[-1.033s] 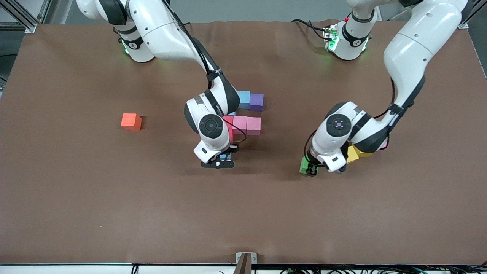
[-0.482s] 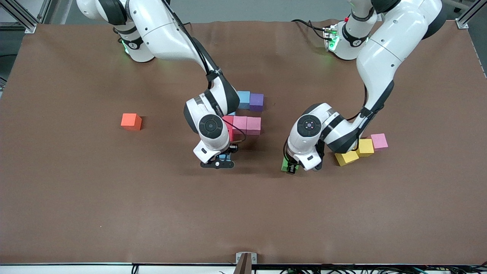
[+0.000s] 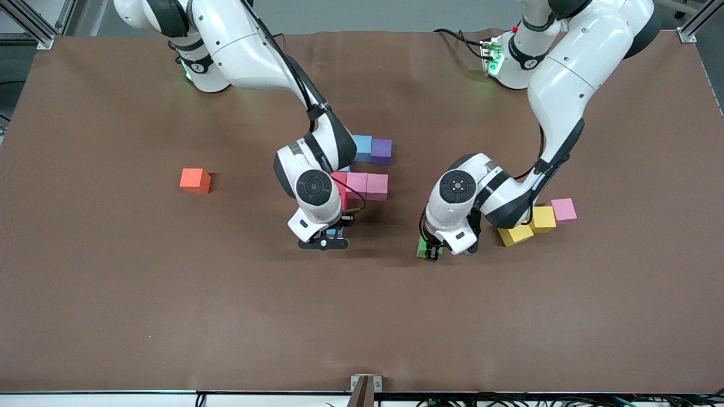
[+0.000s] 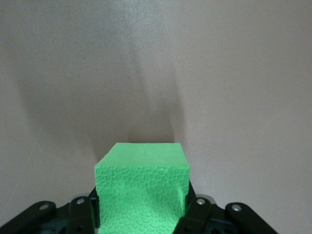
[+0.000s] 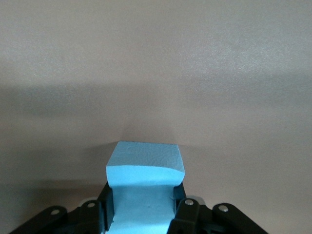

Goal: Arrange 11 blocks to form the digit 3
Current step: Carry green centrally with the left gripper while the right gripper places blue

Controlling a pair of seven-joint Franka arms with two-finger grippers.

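Observation:
The partly built digit 3 shows a light blue block (image 3: 362, 148) touching a purple block (image 3: 381, 151), and a row of a red block (image 3: 339, 183) and two pink blocks (image 3: 356, 185) (image 3: 377, 187); the right wrist hides the rest. My right gripper (image 3: 323, 242) (image 5: 144, 214) is shut on a light blue block (image 3: 334, 232) (image 5: 144, 165), low over the table beside the red block. My left gripper (image 3: 431, 250) (image 4: 141, 217) is shut on a green block (image 3: 422, 246) (image 4: 141, 185), over bare table toward the left arm's end from the figure.
Two yellow blocks (image 3: 515, 234) (image 3: 543, 219) and a pink block (image 3: 563, 209) lie in a loose line beside the left arm's wrist. An orange cube (image 3: 195, 180) sits alone toward the right arm's end of the brown table (image 3: 226, 316).
The left arm has carried the green block away from the yellow and pink blocks toward the figure, uncovering them. The right arm has not moved.

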